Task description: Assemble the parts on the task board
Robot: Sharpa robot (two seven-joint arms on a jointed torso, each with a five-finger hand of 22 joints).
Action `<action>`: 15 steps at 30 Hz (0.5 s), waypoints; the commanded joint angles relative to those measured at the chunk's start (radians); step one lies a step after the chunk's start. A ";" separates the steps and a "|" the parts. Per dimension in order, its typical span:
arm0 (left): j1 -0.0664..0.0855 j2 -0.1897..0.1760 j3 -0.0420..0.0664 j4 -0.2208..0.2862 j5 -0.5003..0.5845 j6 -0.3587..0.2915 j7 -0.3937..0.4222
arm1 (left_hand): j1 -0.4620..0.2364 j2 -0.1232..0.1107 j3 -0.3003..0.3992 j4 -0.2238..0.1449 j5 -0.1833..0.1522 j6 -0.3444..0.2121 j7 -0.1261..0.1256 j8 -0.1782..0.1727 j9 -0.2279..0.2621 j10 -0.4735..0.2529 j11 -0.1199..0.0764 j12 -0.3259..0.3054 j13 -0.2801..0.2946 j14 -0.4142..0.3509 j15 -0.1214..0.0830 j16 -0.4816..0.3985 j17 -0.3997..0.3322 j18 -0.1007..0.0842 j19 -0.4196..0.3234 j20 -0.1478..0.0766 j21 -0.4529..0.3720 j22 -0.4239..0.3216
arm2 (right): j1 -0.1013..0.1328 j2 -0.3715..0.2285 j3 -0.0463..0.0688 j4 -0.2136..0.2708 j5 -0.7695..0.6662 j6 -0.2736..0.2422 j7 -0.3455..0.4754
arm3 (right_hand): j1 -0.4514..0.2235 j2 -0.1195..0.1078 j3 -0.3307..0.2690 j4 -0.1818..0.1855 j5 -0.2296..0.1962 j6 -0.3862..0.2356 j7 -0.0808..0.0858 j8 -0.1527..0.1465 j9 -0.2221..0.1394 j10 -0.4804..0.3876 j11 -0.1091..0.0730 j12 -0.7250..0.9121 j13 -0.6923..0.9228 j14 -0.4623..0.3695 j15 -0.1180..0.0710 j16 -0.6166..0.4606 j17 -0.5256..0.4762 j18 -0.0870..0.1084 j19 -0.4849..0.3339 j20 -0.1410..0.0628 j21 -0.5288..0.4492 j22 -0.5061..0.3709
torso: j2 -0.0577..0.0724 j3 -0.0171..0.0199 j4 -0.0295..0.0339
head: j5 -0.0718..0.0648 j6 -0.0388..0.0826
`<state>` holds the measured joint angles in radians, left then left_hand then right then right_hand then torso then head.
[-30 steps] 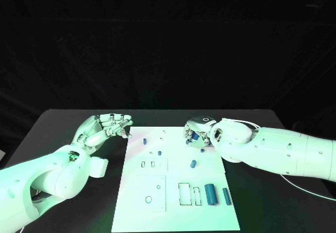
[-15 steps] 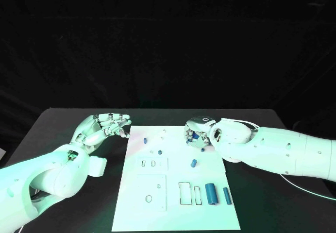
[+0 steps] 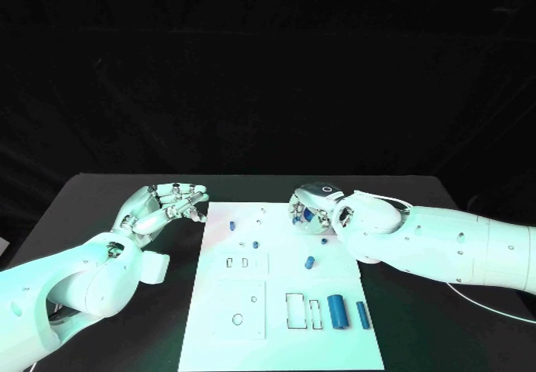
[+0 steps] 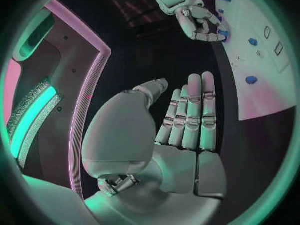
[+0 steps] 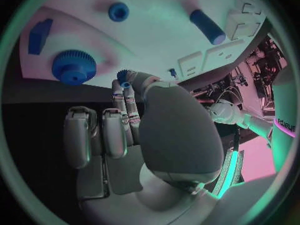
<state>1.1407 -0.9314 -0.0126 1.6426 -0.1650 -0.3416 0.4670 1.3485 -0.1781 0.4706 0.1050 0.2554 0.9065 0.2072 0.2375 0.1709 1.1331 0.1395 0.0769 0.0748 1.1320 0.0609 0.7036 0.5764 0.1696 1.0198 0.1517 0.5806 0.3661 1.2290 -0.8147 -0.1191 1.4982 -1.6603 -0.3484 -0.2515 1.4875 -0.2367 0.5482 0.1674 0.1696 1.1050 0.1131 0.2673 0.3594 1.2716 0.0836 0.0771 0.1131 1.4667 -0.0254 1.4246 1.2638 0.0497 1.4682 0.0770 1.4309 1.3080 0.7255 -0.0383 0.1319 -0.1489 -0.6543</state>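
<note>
The right hand [image 3: 311, 207] has lifted slightly toward the far edge of the task board [image 3: 280, 341], pinching a small blue part [image 5: 124, 76]. The left hand [image 3: 167, 203] stays beside the board, fingers apart, holding nothing.

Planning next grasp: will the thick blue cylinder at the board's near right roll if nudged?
Likely: the thick blue cylinder lies on its side on the flat task board. Looks rigid, smooth, maybe slippery. It could bump the thinner cylinder beside it.
</note>
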 commanded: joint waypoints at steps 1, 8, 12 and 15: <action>0.001 0.003 0.001 0.002 0.005 0.013 0.004 | 0.001 -0.004 0.008 -0.003 0.001 0.000 0.003 -0.009 0.001 -0.002 0.000 -0.009 0.000 -0.012 0.000 0.007 0.002 0.007 -0.012 -0.001 0.012 0.007 | 0.006 0.015 0.001 -0.001 -0.026 -0.065 -0.028 | 0.014 0.023 0.026 -0.035 0.002 0.000 0.002 0.005 0.006 0.047 -0.039 -0.003 0.034 0.053 -0.006 0.006 0.001 -0.012 0.030 -0.007 0.010 0.097 | 0.001 -0.0014 0.0016 | 0.001 0.005; 0.001 0.007 0.001 0.005 0.008 0.014 0.005 | 0.004 -0.003 0.011 -0.005 0.001 -0.002 0.004 -0.011 0.000 -0.005 0.000 -0.010 -0.001 -0.014 0.001 0.009 0.003 0.007 -0.016 0.000 0.018 0.011 | 0.012 0.066 0.001 -0.025 -0.038 -0.140 -0.051 | -0.002 0.014 0.047 -0.058 0.024 -0.006 0.005 0.006 0.017 0.048 -0.037 -0.009 0.040 0.052 -0.005 0.005 -0.004 -0.012 0.030 -0.005 0.014 0.102 | 0.002 -0.0012 0.0067 | 0.004 0.005; 0.002 0.009 0.001 0.007 0.010 0.014 0.006 | 0.005 -0.002 0.012 -0.006 0.001 -0.003 0.004 -0.011 0.001 -0.005 0.001 -0.010 -0.001 -0.014 0.001 0.010 0.003 0.007 -0.017 0.000 0.020 0.013 | 0.013 0.100 0.002 -0.049 -0.042 -0.161 -0.066 | -0.007 0.011 0.049 -0.061 0.025 -0.006 0.006 0.006 0.019 0.047 -0.036 -0.009 0.041 0.052 -0.004 0.006 -0.004 -0.013 0.030 -0.005 0.015 0.104 | 0.002 -0.0018 0.0066 | 0.005 0.006; 0.002 0.010 0.001 0.008 0.010 0.015 0.006 | 0.005 -0.002 0.012 -0.006 0.001 -0.003 0.004 -0.011 0.001 -0.005 0.001 -0.010 -0.001 -0.014 0.001 0.010 0.003 0.007 -0.017 0.000 0.020 0.013 | 0.014 0.128 0.002 -0.074 -0.039 -0.162 -0.072 | -0.011 0.010 0.050 -0.062 0.024 -0.006 0.006 0.006 0.020 0.047 -0.036 -0.010 0.042 0.051 -0.004 0.006 -0.005 -0.014 0.032 -0.004 0.019 0.108 | 0.003 -0.0024 0.0084 | 0.008 0.012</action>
<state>1.1408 -0.9239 -0.0126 1.6471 -0.1625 -0.3417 0.4662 1.3485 -0.1781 0.4775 0.0980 0.2554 0.9065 0.2072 0.2299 0.1707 1.1331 0.1395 0.0726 0.0747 1.1254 0.0609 0.7076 0.5782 0.1694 1.0126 0.1513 0.5991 0.3781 1.2423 -0.6924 -0.1179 1.4312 -1.6799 -0.4728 -0.2995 1.4830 -0.2323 0.5477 0.1620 0.1922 1.1014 0.1166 0.2671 0.3780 1.2725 0.0845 0.0661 0.1129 1.4666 -0.0253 1.4245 1.2600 0.0496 1.4682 0.0770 1.4467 1.3078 0.7272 -0.0402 0.1388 -0.1434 -0.6453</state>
